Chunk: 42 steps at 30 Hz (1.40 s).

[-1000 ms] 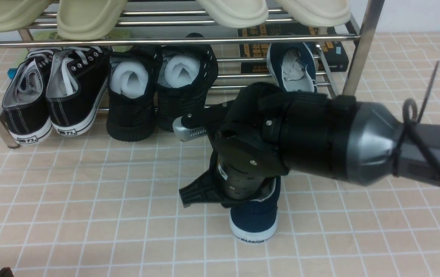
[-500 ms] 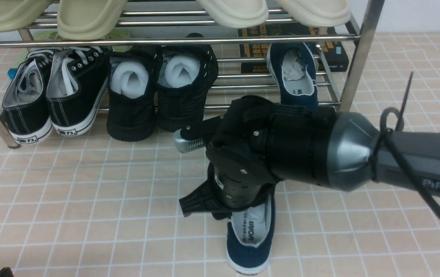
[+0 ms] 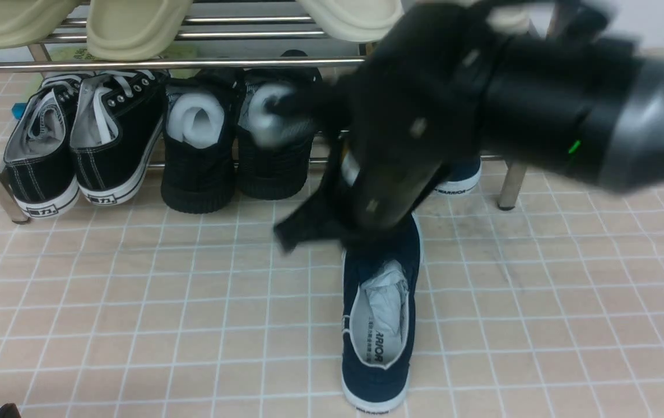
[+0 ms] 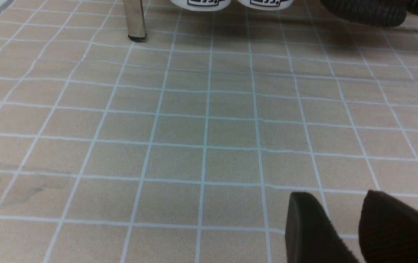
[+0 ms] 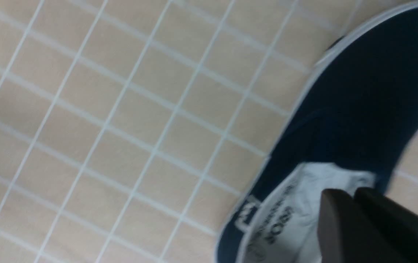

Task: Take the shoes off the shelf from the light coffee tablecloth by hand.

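Hovering over the navy shoe (image 3: 375,380) on the tablecloth (image 3: 134,290), the right gripper (image 5: 355,195) has its jaws closed, empty.

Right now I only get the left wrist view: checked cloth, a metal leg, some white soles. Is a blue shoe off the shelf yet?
Observer: Yes. One navy shoe lies on the tablecloth, in front of the shelf.
Operator: And its partner?
Observer: The other navy shoe sits on the shelf, mostly hidden behind the right arm.
Operator: Is that arm carrying anything?
Observer: No. The right gripper hangs above the first shoe's opening, empty.
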Each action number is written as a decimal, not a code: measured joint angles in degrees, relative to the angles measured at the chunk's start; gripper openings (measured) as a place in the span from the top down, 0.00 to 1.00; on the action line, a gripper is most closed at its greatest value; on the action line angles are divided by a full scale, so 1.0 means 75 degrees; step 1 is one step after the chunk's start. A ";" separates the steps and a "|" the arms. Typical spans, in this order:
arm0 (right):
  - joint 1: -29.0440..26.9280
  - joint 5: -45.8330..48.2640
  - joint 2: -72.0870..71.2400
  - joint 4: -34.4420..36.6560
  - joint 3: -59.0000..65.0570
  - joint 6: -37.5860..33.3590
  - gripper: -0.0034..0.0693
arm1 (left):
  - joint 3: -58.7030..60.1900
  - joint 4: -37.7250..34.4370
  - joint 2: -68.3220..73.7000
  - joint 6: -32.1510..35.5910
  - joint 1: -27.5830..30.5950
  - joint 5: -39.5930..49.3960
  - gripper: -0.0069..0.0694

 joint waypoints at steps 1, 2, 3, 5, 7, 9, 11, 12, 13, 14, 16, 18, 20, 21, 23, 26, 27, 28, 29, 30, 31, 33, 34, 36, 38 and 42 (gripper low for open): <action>-0.0211 0.0079 -0.0031 0.0000 -0.0089 -0.0033 0.93 | 0.0000 0.0000 0.0000 0.0000 0.0000 0.0000 0.59; -0.0404 0.0113 -0.0037 -0.0007 -0.0117 -0.0033 0.96 | 0.0000 0.0000 0.0000 0.0000 0.0000 0.0000 0.59; -0.0566 0.0146 -0.0037 -0.0007 -0.0133 -0.0042 0.97 | 0.0000 0.0000 0.0000 0.0000 0.0000 0.0000 0.59; -0.0971 0.0199 -0.0009 -0.0015 -0.0132 -0.0066 0.97 | 0.0000 0.0000 0.0000 0.0000 0.0000 0.0000 0.59; -0.1369 0.0160 0.0050 -0.0042 -0.0141 -0.0085 0.97 | 0.0000 0.0000 0.0000 0.0000 0.0000 0.0000 0.59; -0.1721 -0.0010 0.0129 -0.0071 -0.0141 -0.0098 0.95 | 0.0000 0.0000 0.0000 0.0000 0.0000 0.0000 0.59; -0.1989 -0.0259 0.0203 -0.0089 -0.0141 -0.0119 0.91 | 0.0000 0.0000 0.0000 0.0000 0.0000 0.0000 0.59; -0.2067 -0.0379 0.0234 -0.0089 -0.0141 -0.0119 0.89 | 0.0000 0.0000 0.0000 0.0000 0.0000 0.0000 0.59; -0.2227 -0.0576 0.0296 -0.0089 -0.0141 -0.0125 0.84 | 0.0000 0.0000 0.0000 0.0000 0.0000 0.0000 0.59; -0.2325 -0.0752 0.0340 -0.0089 -0.0141 -0.0145 0.79 | 0.0000 0.0000 0.0000 0.0000 0.0000 0.0000 0.59; -0.2462 -0.1076 0.0416 -0.0105 -0.0141 -0.0151 0.71 | 0.0000 0.0000 0.0000 0.0000 0.0000 0.0000 0.59; -0.2545 -0.1439 0.0498 -0.0221 -0.0141 -0.0151 0.63 | 0.0000 0.0000 0.0000 0.0000 0.0000 0.0000 0.59; -0.2572 -0.1791 0.0586 -0.0415 -0.0141 -0.0151 0.56 | 0.0000 0.0000 0.0000 0.0000 0.0000 0.0000 0.59; -0.2572 -0.1930 0.0625 -0.0519 -0.0141 -0.0151 0.54 | 0.0000 0.0000 0.0000 0.0000 0.0000 0.0000 0.59; -0.2572 -0.2267 0.0733 -0.0737 -0.0141 -0.0151 0.51 | 0.0000 0.0000 0.0000 0.0000 0.0000 0.0000 0.59; -0.2572 -0.2652 0.0925 -0.0985 -0.0149 -0.0151 0.49 | 0.0000 0.0000 0.0000 0.0000 0.0000 0.0000 0.59; -0.2572 -0.2739 0.1006 -0.1044 -0.0149 -0.0151 0.49 | 0.0000 0.0000 0.0000 0.0000 0.0000 0.0000 0.59; -0.2572 -0.2787 0.1069 -0.1108 -0.0149 -0.0151 0.49 | 0.0000 0.0000 0.0000 0.0000 0.0000 0.0000 0.59; -0.2572 -0.2802 0.1104 -0.1127 -0.0149 -0.0151 0.49 | 0.0000 0.0000 0.0000 0.0000 0.0000 0.0000 0.59; -0.2572 -0.2841 0.1199 -0.1219 -0.0149 -0.0151 0.49 | 0.0000 0.0000 0.0000 0.0000 0.0000 0.0000 0.59; -0.2572 -0.2857 0.1279 -0.1280 -0.0149 -0.0151 0.49 | 0.0000 0.0000 0.0000 0.0000 0.0000 0.0000 0.59; -0.2572 -0.2874 0.1418 -0.1360 -0.0149 -0.0151 0.49 | 0.0000 0.0000 0.0000 0.0000 0.0000 0.0000 0.59; -0.2572 -0.2874 0.1484 -0.1377 -0.0149 -0.0151 0.49 | 0.0000 0.0000 0.0000 0.0000 0.0000 0.0000 0.59; -0.2577 -0.2874 0.1572 -0.1386 -0.0149 -0.0151 0.49 | 0.0000 0.0000 0.0000 0.0000 0.0000 0.0000 0.59; -0.2577 -0.2883 0.1642 -0.1393 -0.0149 -0.0151 0.51 | 0.0000 0.0000 0.0000 0.0000 0.0000 0.0000 0.59; -0.2589 -0.2890 0.1658 -0.1468 -0.0157 -0.0151 0.63 | 0.0000 0.0000 0.0000 0.0000 0.0000 0.0000 0.59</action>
